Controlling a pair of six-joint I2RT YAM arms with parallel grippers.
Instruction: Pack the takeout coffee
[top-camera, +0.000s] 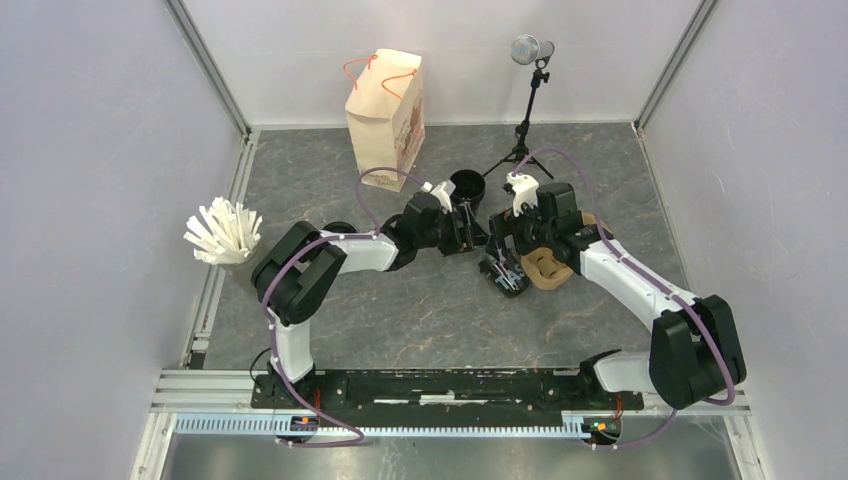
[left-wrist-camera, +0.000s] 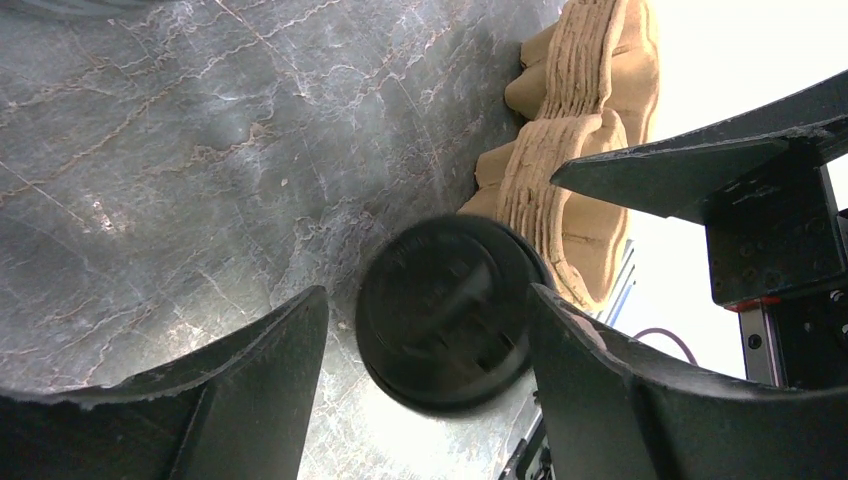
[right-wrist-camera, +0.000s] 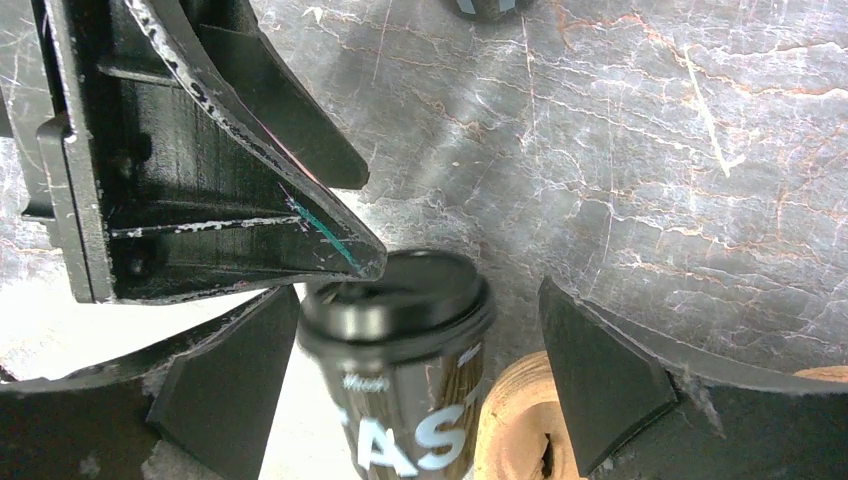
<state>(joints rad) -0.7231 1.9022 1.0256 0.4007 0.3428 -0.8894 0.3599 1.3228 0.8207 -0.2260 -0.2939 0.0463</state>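
Observation:
A black takeout coffee cup (right-wrist-camera: 400, 350) with a black lid and white lettering sits right beside the brown pulp carrier (right-wrist-camera: 520, 420). It lies between the open fingers of my right gripper (right-wrist-camera: 418, 288), close to the left finger. My left gripper (left-wrist-camera: 428, 295) is open too, with the same cup's lid (left-wrist-camera: 445, 312) between its fingers, and one left fingertip (right-wrist-camera: 350, 255) rests on the lid. In the top view both grippers, left (top-camera: 478, 240) and right (top-camera: 505, 272), meet beside the carrier (top-camera: 548, 268) and partly hide this cup. A second black cup (top-camera: 467, 185) stands behind them.
The beige paper bag with orange handles (top-camera: 385, 110) stands at the back. A microphone tripod (top-camera: 528, 120) stands at the back right. A holder of white sticks (top-camera: 225, 235) is at the left. A dark round object (top-camera: 340, 228) sits by the left arm's elbow.

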